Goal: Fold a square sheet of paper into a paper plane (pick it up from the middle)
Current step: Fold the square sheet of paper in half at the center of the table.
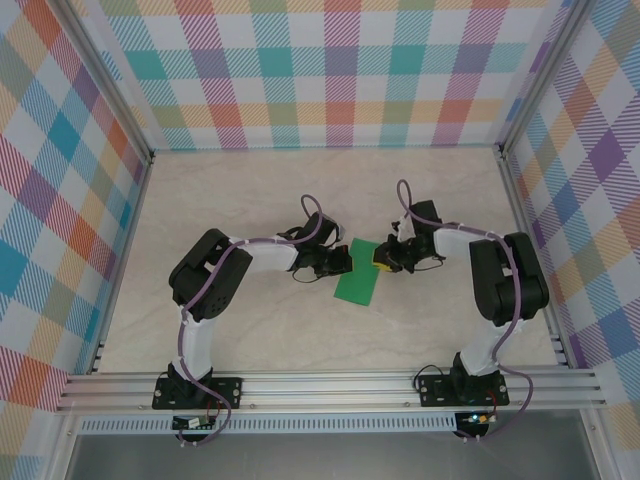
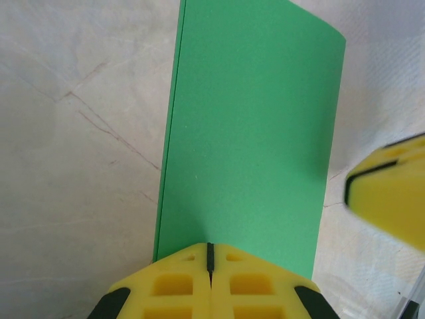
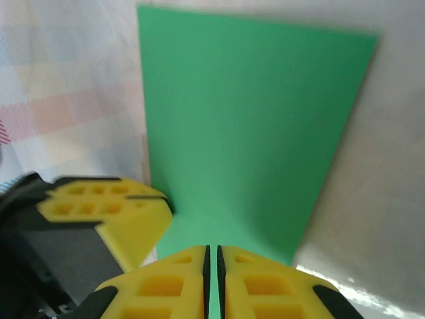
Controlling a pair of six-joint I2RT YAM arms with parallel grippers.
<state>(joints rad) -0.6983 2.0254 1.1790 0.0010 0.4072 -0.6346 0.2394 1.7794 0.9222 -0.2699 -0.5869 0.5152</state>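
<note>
The sheet point(image 1: 358, 275) lies in the middle of the counter point(image 1: 250, 200), a narrow green rectangle that looks folded in half, with its long side running from far to near and slanted a little to the right. In the left wrist view a crease or doubled edge runs down its left side, and the far right corner lifts slightly off the surface.

Both arms bend in toward it from either side. The left tool point(image 1: 338, 262) is clenched tight, no gap between its yellow fingers, with its tips resting over the sheet's edge. Whether it actually pinches the paper I cannot tell. The right tool point(image 1: 383, 258) meets the opposite edge, its fingers drawn almost together, and a thin line of green shows in the slit between them, but it is not grasping the sheet.

The two tools sit very near each other across the far part of the paper, and each one crowds into the other's wrist view as a yellow block just beside the green. That is the only thing close enough to get in the way.

Around them the counter is pale and marbled, with faint veins. Checked walls point(image 1: 330, 70) in pastel colours close it in on the left, right and far sides. A metal rail point(image 1: 330, 385) runs along the near edge where the arm bases are bolted. Purple cables point(image 1: 315, 212) loop along both arms.
</note>
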